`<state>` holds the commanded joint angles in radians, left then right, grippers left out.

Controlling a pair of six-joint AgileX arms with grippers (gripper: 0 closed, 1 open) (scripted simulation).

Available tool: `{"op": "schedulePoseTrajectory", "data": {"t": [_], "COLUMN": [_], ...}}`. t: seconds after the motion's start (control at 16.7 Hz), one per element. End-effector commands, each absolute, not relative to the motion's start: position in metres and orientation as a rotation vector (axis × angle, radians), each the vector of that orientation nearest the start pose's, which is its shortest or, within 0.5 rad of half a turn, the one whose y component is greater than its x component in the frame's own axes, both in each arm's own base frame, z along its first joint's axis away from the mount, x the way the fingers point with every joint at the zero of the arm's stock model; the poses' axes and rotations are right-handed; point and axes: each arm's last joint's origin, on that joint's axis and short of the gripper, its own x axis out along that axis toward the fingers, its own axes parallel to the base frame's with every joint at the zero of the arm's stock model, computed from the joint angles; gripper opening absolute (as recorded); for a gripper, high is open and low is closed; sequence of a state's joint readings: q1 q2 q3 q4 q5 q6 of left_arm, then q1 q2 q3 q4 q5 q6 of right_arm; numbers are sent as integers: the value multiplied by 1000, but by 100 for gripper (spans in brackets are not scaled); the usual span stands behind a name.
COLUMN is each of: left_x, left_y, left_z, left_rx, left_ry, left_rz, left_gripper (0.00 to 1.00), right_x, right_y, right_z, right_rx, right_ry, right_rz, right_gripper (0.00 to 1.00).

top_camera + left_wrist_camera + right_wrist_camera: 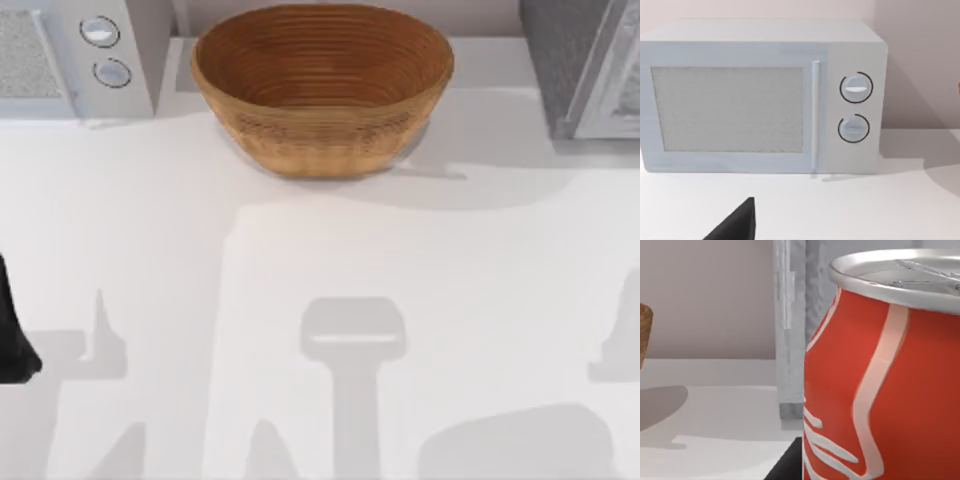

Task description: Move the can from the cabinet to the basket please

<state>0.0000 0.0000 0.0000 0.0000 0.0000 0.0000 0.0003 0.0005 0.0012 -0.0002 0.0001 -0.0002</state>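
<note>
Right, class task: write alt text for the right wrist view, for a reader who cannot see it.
A red soda can with white script and a silver top stands upright, very close to the camera. Behind it rises the pale grey framed edge of the dark grey speckled cabinet, and the rim of a brown woven wicker basket shows farther off on the white table.

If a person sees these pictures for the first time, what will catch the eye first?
The red can with its silver top looms close before the right wrist camera, beside the cabinet. From above, the big wicker basket sits at the table's far middle, between the white microwave at far left and the cabinet at far right.
</note>
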Motion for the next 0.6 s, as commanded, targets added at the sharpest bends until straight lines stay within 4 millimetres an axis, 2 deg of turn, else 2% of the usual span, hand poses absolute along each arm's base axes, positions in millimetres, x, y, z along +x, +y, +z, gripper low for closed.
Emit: {"op": "schedulePoseTrajectory", "data": {"t": [0.36,0.48,0.6], "left_x": [106,106,106], "left_y": [-1,-1,-1], "left_z": [160,160,160], "left_rx": [0,0,0], "left_ry": [0,0,0], "left_rz": [0,0,0], "left_gripper": [100,100,100], "right_x": [107,107,108], "right_y": [-1,0,3], "right_z": [157,166,186], "right_rx": [1,1,1], "right_ry": [16,5,-14], "right_rz": [3,8,13], "right_gripper": [0,0,0]}}
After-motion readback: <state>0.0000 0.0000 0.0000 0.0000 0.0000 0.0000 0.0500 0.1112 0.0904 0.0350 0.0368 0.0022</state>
